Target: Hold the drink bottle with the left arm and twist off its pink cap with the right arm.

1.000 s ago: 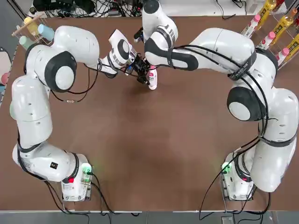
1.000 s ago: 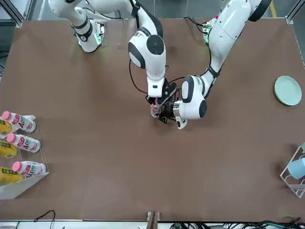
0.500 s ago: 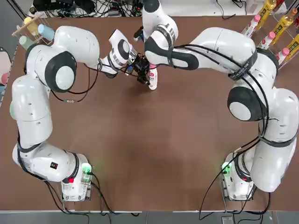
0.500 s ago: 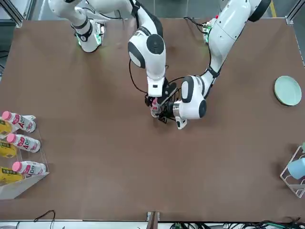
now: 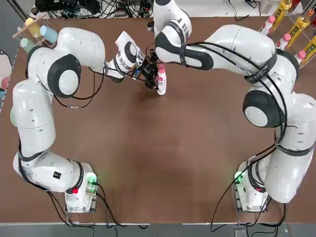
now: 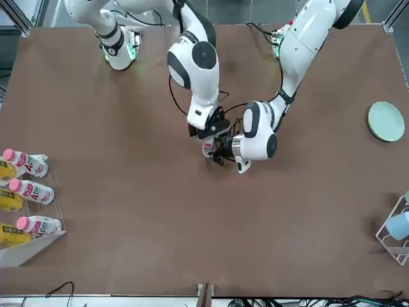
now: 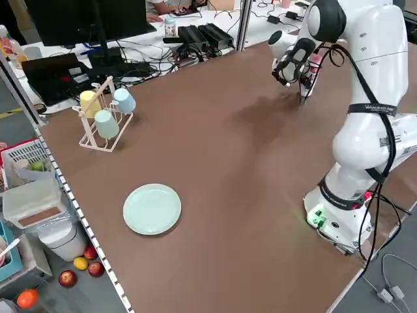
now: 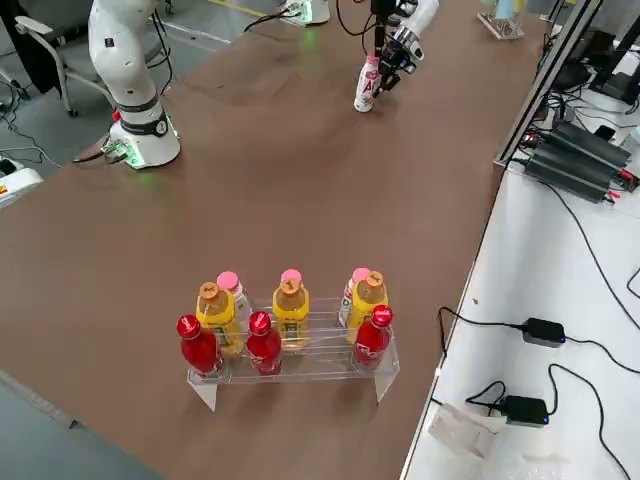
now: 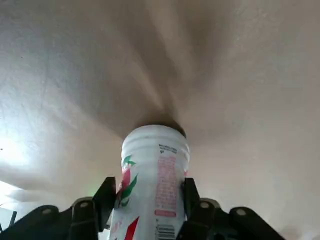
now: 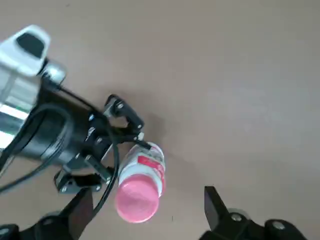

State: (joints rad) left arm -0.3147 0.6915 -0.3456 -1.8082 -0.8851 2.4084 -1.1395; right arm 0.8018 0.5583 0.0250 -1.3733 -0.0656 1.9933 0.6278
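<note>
Bottle grip first: the left gripper is clamped on the drink bottle, its two black fingers pressing the label from either side, low on the body. The drink bottle stands upright on the brown table, out toward the far edge from the arms' bases, and the left arm reaches it sideways so that the bottle sits between its fingers. The pink cap is on the neck, directly above the clamped fingers. The right gripper hangs right over the pink cap, released, its fingers spread wide to either side of the cap and not touching it. The right arm arcs over the table to get there. Well away from both grippers, a clear rack of pink-, red- and orange-capped bottles stands at one table edge, and a pale green plate lies near the opposite side.
</note>
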